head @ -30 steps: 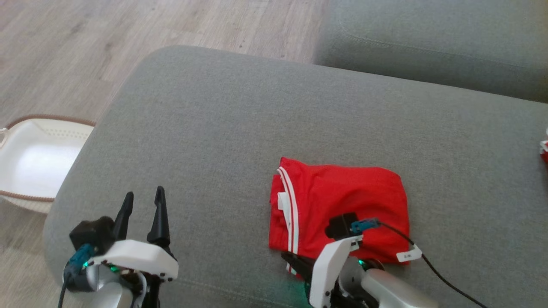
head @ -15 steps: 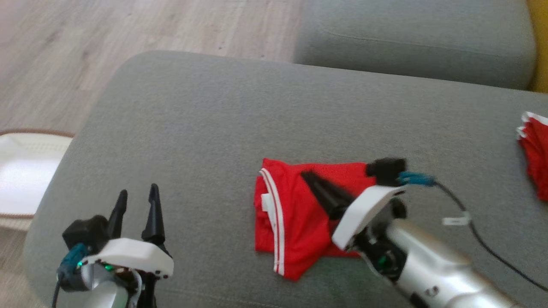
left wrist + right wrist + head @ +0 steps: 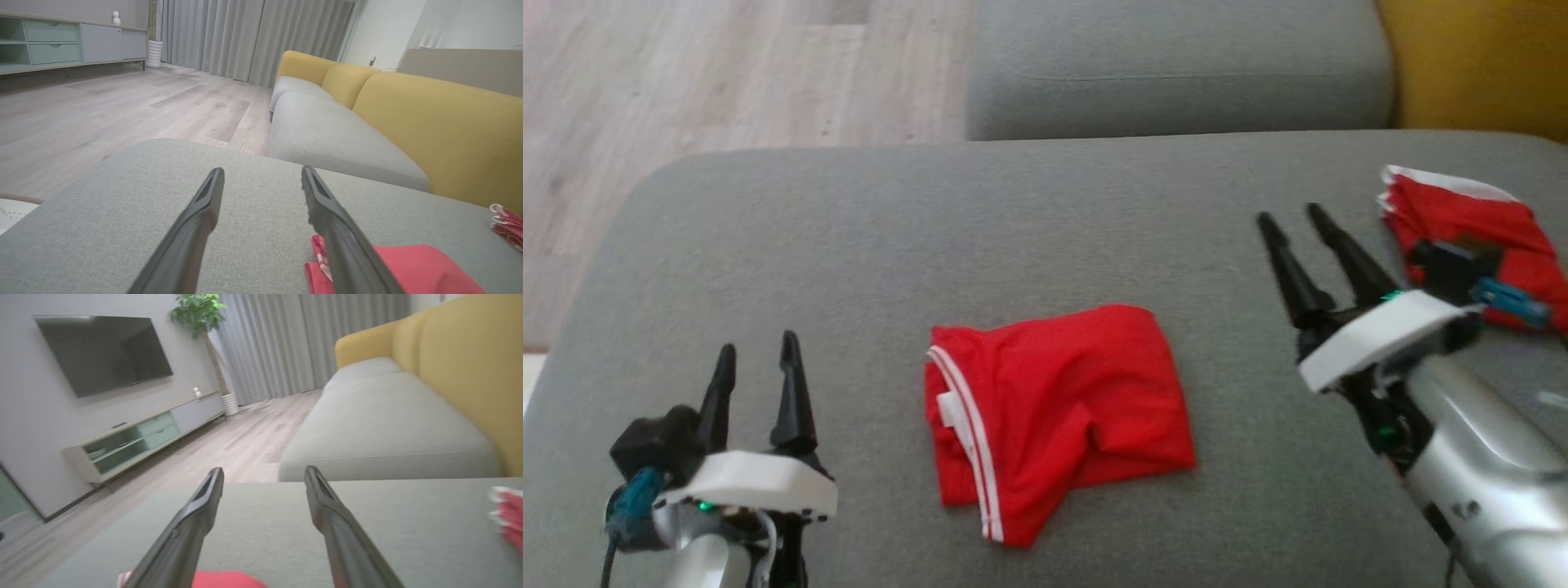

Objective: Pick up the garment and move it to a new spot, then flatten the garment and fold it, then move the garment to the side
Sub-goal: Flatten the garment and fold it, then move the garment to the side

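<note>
The garment (image 3: 1054,408) is red with white stripes along one edge. It lies folded in a compact rectangle on the grey cushion (image 3: 1045,220), near the front middle. My right gripper (image 3: 1289,215) is open and empty, raised to the right of the garment and apart from it. My left gripper (image 3: 757,349) is open and empty at the lower left, well clear of the cloth. In the left wrist view the garment (image 3: 416,265) shows behind the fingers of the left gripper (image 3: 262,171). In the right wrist view the garment (image 3: 229,580) peeks below the right gripper (image 3: 264,470).
A second red garment (image 3: 1462,212) lies at the cushion's far right, just beyond my right wrist. Another grey seat (image 3: 1176,73) and a yellow backrest (image 3: 1478,65) stand behind. Wooden floor (image 3: 686,82) lies to the left, with a white basket (image 3: 12,208) on it.
My right gripper has opened, let go of the red garment's front edge, and risen away to the right. The camera has turned right, shifting the whole picture. The left gripper has shifted a little.
</note>
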### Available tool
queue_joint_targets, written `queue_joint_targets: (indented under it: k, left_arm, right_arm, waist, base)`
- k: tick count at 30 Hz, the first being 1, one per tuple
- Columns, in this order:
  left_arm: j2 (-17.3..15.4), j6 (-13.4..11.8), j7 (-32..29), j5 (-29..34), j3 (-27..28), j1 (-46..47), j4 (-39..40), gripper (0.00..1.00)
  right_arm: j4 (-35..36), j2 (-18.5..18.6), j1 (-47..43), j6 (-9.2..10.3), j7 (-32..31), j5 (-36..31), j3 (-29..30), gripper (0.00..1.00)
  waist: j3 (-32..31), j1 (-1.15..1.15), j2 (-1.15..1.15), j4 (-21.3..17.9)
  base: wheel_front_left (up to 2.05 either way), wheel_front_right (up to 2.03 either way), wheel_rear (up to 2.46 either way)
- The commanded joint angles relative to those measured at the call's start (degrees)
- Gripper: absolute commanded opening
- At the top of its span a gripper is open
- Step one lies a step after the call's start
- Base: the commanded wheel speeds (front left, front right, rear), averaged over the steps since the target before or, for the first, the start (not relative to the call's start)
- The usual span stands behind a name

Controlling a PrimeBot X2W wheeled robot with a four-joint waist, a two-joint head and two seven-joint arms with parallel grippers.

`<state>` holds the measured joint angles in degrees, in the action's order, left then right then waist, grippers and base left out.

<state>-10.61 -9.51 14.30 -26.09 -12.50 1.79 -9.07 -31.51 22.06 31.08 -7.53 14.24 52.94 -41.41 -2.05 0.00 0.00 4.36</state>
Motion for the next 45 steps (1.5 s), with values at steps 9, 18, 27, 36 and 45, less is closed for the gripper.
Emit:
queue_joint_targets:
  k: [9,18,27,36,45]
  left_arm:
    - [-0.8,0.4,0.7,4.6,4.5,-0.4,2.3,1.00]
    - [0.2,1.9,0.7,8.1,4.8,-0.7,1.2,1.00]
    - [1.3,2.9,0.7,10.8,5.5,-0.4,0.6,1.00]
    - [2.6,3.9,0.7,11.8,6.5,-0.2,0.3,1.00]
    - [3.7,5.1,0.7,12.7,6.4,0.7,0.2,1.00]
  right_arm:
    - [4.7,-3.1,-10.3,0.04,0.7,-19.1,16.8,1.00]
    - [6.2,-8.9,-17.9,0.04,0.7,-31.7,25.0,1.00]
    - [5.8,-10.9,-18.1,0.04,0.7,-34.6,25.1,1.00]
    - [5.6,-10.8,-17.3,0.04,-0.3,-35.4,24.8,1.00]
    - [4.4,-11.3,-11.8,0.04,-8.0,-27.5,15.9,1.00]
  waist:
    - [-0.2,0.00,0.00,-5.7]
    - [0.7,0.00,0.00,-5.6]
    - [1.0,0.00,0.00,-5.3]
    - [1.3,0.00,0.00,-4.7]
    - [1.8,0.00,0.00,-1.9]
  base:
    - [0.00,0.00,0.00]
    - [0.00,0.00,0.00]
    - [0.00,0.00,0.00]
    - [0.00,0.00,0.00]
    - [0.00,0.00,0.00]
